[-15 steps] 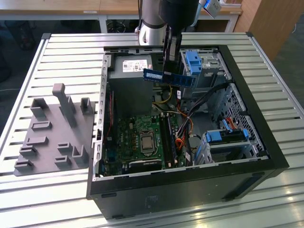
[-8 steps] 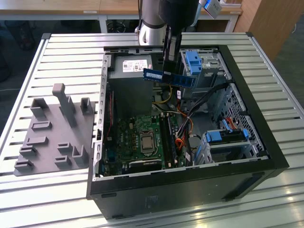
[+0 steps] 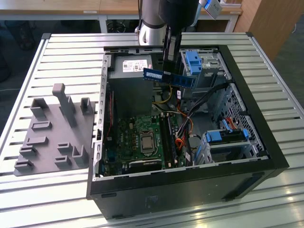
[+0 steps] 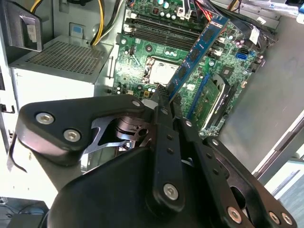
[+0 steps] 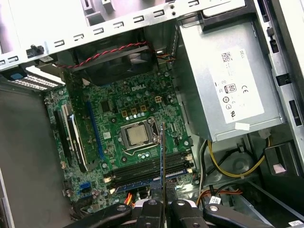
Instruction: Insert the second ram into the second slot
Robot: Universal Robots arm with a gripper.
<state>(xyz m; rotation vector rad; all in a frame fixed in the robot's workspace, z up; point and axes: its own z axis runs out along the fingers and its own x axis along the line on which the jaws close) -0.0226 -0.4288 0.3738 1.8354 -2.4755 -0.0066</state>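
The second ram [image 3: 170,77] is a long blue stick with dark chips. It hangs level in the air above the open computer case [image 3: 266,142], over the power supply end. My gripper [image 3: 169,72] is shut on its middle from above. In the second wrist view the ram [image 4: 199,47] runs out from the gripper [image 4: 164,102] toward the motherboard. In the first wrist view it shows edge-on [image 5: 161,156], rising from the gripper [image 5: 161,205] and crossing over the black memory slots [image 5: 147,171] beside the processor socket [image 5: 137,137]. The slots [image 3: 166,135] lie well below the ram.
The grey power supply [image 3: 130,66] sits at the case's far end. Cables [image 3: 183,123] cross right of the slots. Light-blue drive-bay clips [image 3: 192,61] [image 3: 228,136] stand on the exterior view's right. A grey fixture plate [image 3: 52,137] lies left of the case on the slatted table [image 3: 71,47].
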